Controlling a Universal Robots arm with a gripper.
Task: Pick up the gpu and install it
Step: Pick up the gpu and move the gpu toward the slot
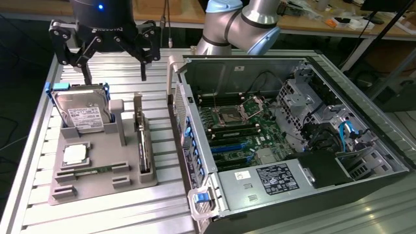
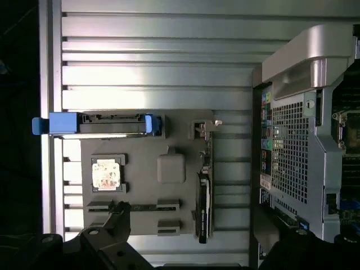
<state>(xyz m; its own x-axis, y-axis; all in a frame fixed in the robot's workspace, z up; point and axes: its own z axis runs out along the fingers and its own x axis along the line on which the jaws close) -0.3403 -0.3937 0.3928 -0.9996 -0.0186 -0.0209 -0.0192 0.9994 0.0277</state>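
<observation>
**Slatted Metal Table Carrying Two Items**

A table (image 1: 117,214) of ribbed, silvery metal slats is seen. Two things are set directly on it. A grey moulded holder (image 1: 97,187) is placed towards the exterior view's left, and an open computer case (image 1: 227,73) is laid on its side just beside it, towards the right. Bare slats are shown around the holder.

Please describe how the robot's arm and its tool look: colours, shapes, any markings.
The black two-fingered tool has jointed link fingers, a round body with a small blue light, and pale lettering beneath it. The silver-grey robot arm is made of round tubes with light blue joint caps.
</observation>
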